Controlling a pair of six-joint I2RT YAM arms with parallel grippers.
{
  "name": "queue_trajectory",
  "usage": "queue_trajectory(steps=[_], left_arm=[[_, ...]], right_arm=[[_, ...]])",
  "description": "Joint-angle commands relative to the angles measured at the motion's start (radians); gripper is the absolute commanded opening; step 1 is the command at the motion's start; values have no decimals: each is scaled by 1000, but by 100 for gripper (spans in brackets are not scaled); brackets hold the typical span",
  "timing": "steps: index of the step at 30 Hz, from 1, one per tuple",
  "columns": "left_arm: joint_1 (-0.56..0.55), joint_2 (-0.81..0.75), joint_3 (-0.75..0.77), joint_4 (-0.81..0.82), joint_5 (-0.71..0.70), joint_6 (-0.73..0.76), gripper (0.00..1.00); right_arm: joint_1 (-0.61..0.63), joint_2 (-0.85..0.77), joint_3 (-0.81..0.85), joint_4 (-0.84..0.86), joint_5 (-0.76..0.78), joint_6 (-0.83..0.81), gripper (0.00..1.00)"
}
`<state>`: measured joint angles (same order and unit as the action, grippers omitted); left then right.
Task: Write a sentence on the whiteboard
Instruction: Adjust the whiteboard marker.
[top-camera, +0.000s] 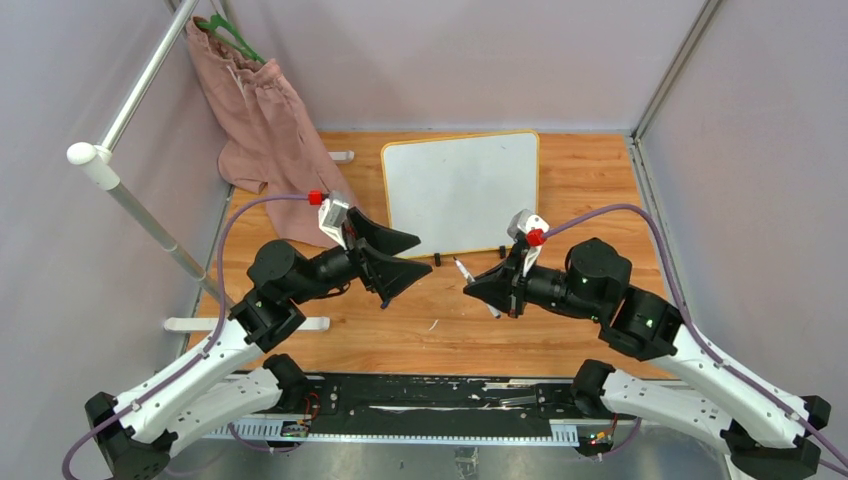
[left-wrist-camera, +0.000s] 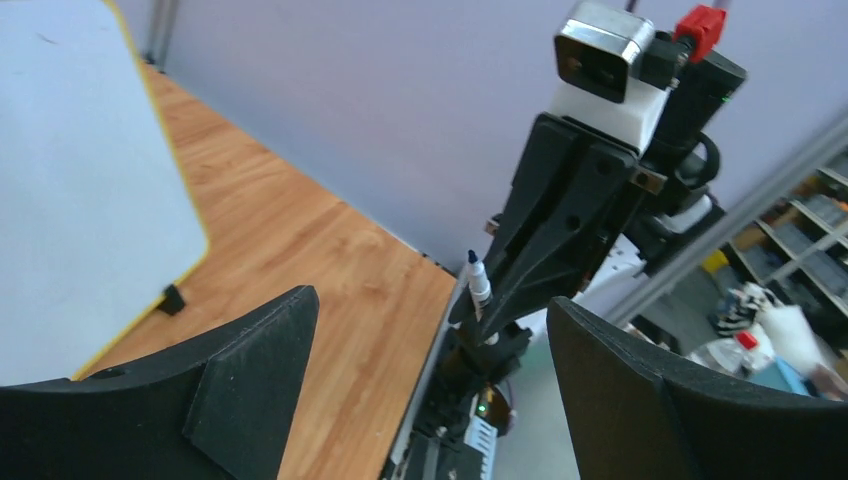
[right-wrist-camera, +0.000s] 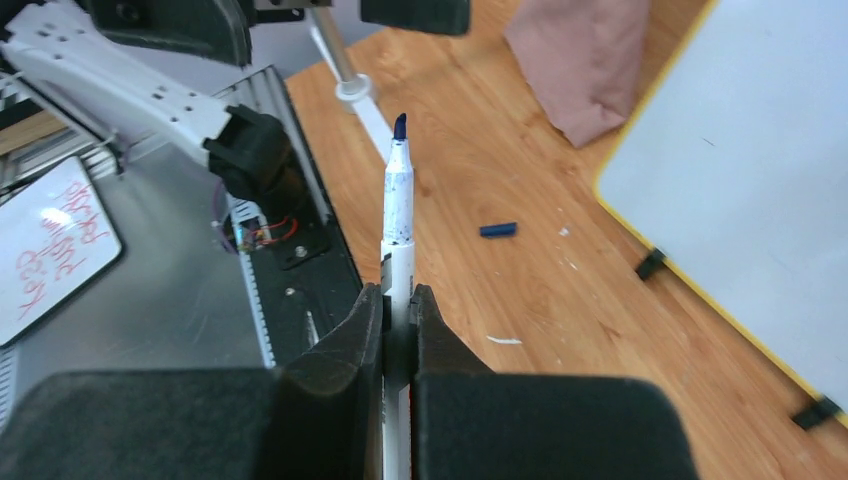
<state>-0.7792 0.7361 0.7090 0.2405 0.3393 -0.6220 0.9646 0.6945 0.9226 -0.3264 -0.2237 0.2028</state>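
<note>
Marker (right-wrist-camera: 398, 215) tight between right fingers (right-wrist-camera: 345, 345) — left fingers (left-wrist-camera: 250, 360) wide, whiteboard (top-camera: 460, 190) beyond

- whiteboard (top-camera: 460, 192) sitting on table (top-camera: 590, 180), far middle
- cloth (top-camera: 265, 130) lying left of whiteboard, reaching into far left corner
- left gripper (top-camera: 420, 254) and right gripper (top-camera: 478, 287) hanging just before whiteboard's near edge, facing each other
- marker (right-wrist-camera: 398, 200) sitting in right gripper, tip pointing up
- cap (right-wrist-camera: 497, 230) lying on table, apart from whiteboard
</note>
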Motion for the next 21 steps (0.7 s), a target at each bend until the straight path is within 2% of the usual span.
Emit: queue_trajectory(steps=[1, 14, 18, 21], left_arm=[[8, -6, -27, 155, 192, -100, 89], [8, 56, -21, 177, 290, -110, 86], [8, 77, -21, 177, 293, -104, 78], [8, 86, -11, 177, 303, -101, 67]], right_arm=[[-3, 43, 39, 129, -181, 13, 0], [-4, 131, 66, 237, -301, 69, 0], [-2, 151, 75, 237, -325, 64, 0], [-1, 164, 80, 228, -338, 56, 0]])
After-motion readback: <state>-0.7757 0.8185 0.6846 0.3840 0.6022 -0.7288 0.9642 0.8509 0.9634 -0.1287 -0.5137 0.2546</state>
